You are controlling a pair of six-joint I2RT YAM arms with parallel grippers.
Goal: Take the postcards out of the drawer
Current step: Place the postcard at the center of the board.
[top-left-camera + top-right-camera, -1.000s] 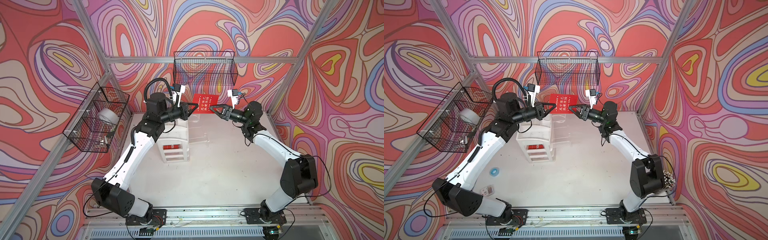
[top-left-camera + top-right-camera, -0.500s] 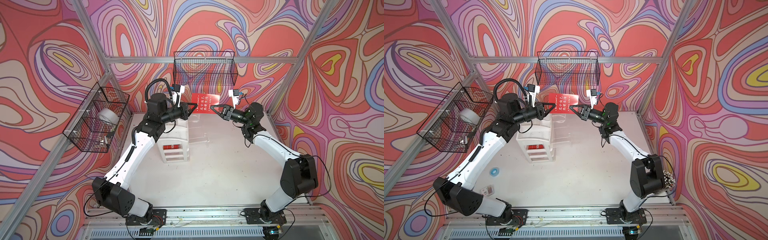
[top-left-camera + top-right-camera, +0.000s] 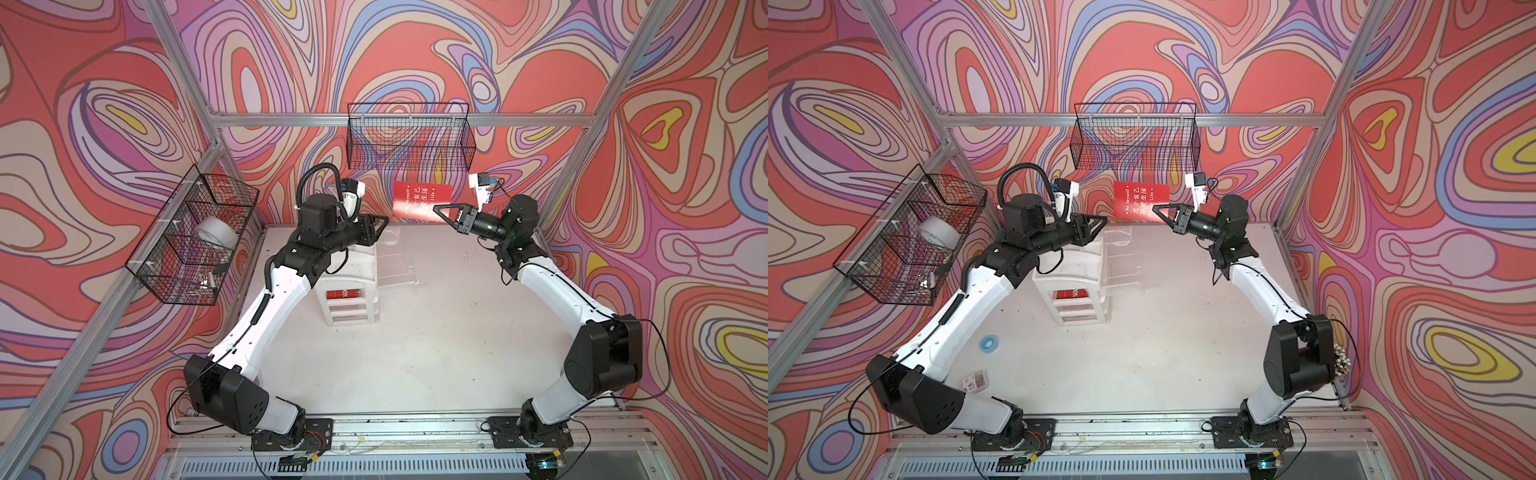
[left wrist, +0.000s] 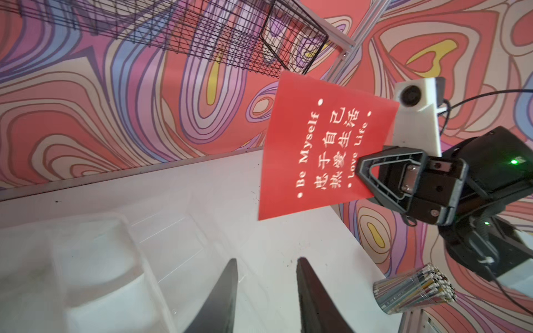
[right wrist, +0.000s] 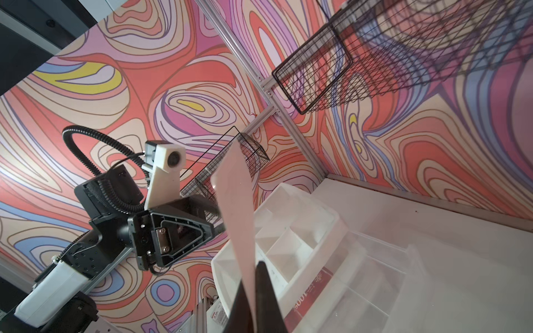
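A thin, smooth red postcard [image 3: 420, 198] hangs upright at far centre, the right gripper [image 3: 435, 208] clenched on its right edge; it looks light, springy, easily creased, so an edge pinch suits; the left gripper [image 4: 266, 263] gapes empty just left; a second postcard [image 3: 343, 294] lies flat inside the white plastic drawer unit [image 3: 353, 270].

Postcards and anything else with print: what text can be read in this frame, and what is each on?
"Be Myself": raised postcard, white on red.
"忠于自己": same card.
"热爱生活": same card.
"Love Life": same card.
"100%": second postcard inside the drawer unit, seen upside down in the right wrist view; its smaller print is unreadable.
Small card on the table: print too small to read.
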